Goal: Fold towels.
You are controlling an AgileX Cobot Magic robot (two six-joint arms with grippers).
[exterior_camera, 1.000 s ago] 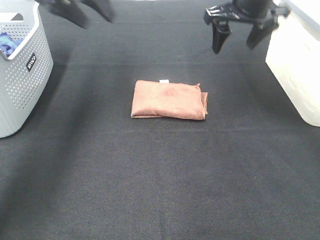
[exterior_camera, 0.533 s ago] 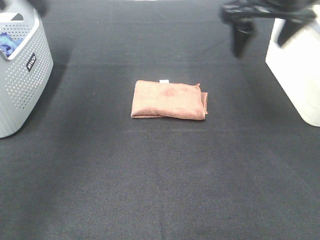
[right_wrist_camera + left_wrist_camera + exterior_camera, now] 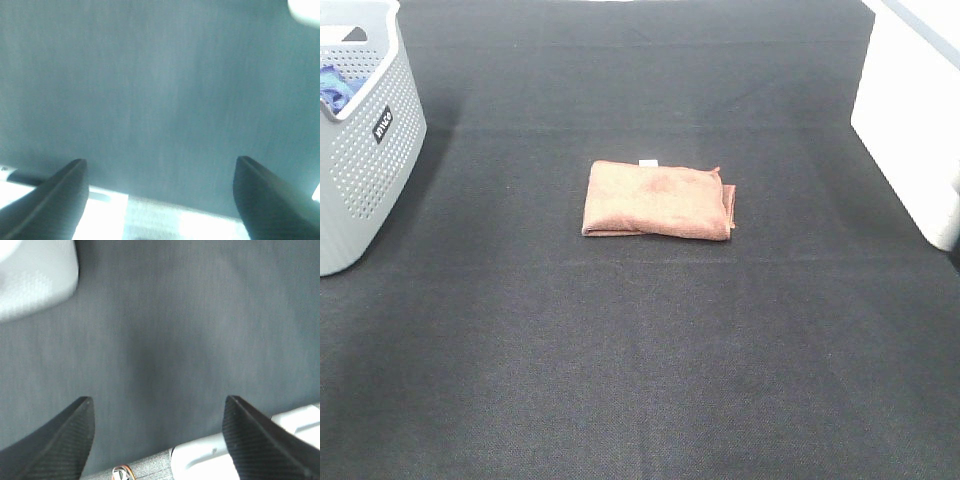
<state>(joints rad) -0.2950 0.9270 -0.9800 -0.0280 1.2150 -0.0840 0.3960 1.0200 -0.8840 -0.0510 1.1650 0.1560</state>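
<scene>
So the terracotta towel (image 3: 658, 200) sits mid-desk (image 3: 640, 360) as a neat rectangle, white tag (image 3: 648, 162) on the far edge; looks folded to me, maybe one more fold if we want it smaller; there's a blue cloth (image 3: 332, 85) in the grey basket (image 3: 370, 150) off to the left; my left pincer (image 3: 157, 432) is spread wide over bare desk, nothing held; right pincer (image 3: 160, 192) likewise wide and empty; neither shows in the high view.
</scene>
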